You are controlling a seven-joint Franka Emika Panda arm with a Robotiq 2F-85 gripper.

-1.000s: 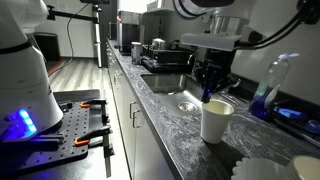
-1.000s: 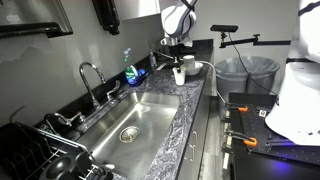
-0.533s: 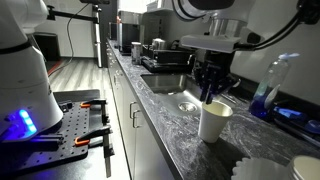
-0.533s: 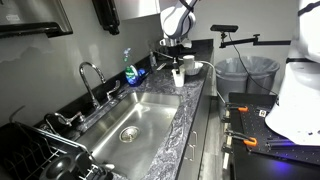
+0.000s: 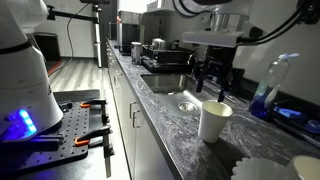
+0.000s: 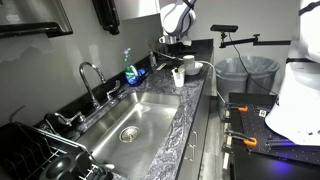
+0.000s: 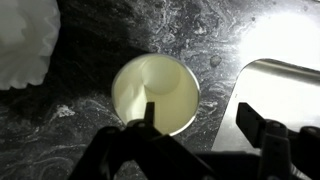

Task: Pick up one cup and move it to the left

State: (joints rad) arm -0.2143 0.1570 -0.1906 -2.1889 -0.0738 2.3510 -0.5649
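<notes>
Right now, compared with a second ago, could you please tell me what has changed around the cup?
The gripper has moved straight up from the rim of the cup and now hangs open just above it. The cup was not lifted: it stands upright on the same spot of the counter, beside the sink. The paper filters and the bottle stayed where they were.

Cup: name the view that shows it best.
Wrist view: it looks straight down into the cup, rim and inside clear. In both exterior views it shows more from the side, upright on the counter.
</notes>
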